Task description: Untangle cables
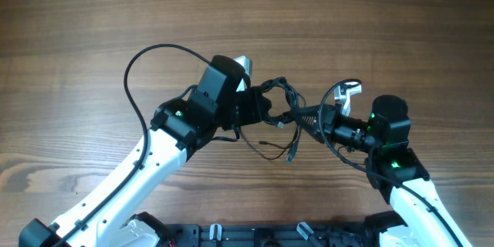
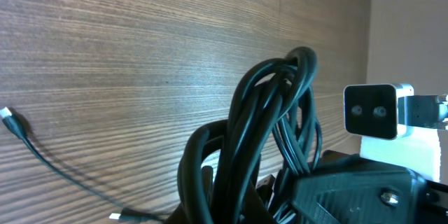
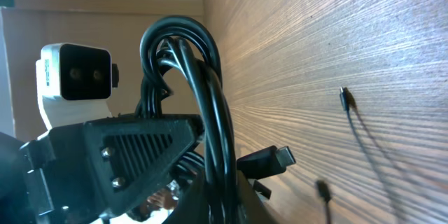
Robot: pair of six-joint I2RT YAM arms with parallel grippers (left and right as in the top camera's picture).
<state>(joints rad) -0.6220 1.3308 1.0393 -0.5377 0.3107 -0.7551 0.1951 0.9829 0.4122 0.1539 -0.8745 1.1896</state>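
- The cables, glossy black cords bunched in rounded loops, sit mid-table between both arms, with thin strands trailing nearer.
- The left gripper is clamped on the bundle.
- The right gripper meets the loops; I cannot tell whether its jaws are apart.
- The table is matte, streaked wood grain.

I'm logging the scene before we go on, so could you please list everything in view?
table: one, brown wood, under everything
cables: count unclear, black, tangled in a knot between the grippers, loose strands trailing onto the table
plugs: at least two, silvery-tipped, at loose strand ends on the table
arm wires: two, black, thicker, arching left and right of the knot
arms: two, white with black joints, reaching in from the near edge
wrist cameras: two, white, one per wrist
left gripper: one, black, shut on the cables
right gripper: one, black, at the knot, open or shut unclear
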